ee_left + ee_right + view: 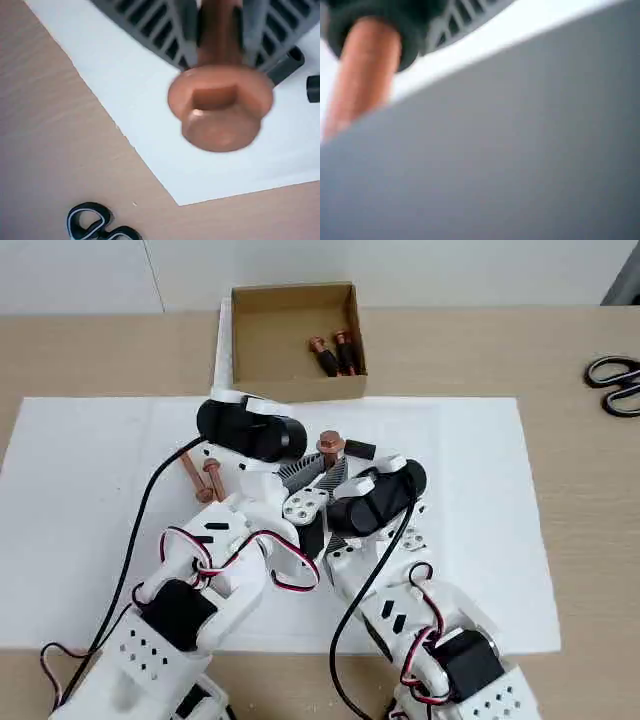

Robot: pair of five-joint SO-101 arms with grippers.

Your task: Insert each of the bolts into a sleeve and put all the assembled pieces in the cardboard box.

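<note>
Left gripper [218,35] clamping the copper bolt [220,107] by its shank over the white paper [150,125], right gripper [338,474] sitting close beside, its grip impossible to tell, two assembled pieces [333,353] lying in the cardboard box [262,350]

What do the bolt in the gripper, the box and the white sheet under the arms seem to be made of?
Bolt: probably plastic, copper-coloured and mostly matte, with soft edges and only a faint sheen. Box: plain brown cardboard, dull surface. White sheet: likely paper, thin and lying flat.
</note>
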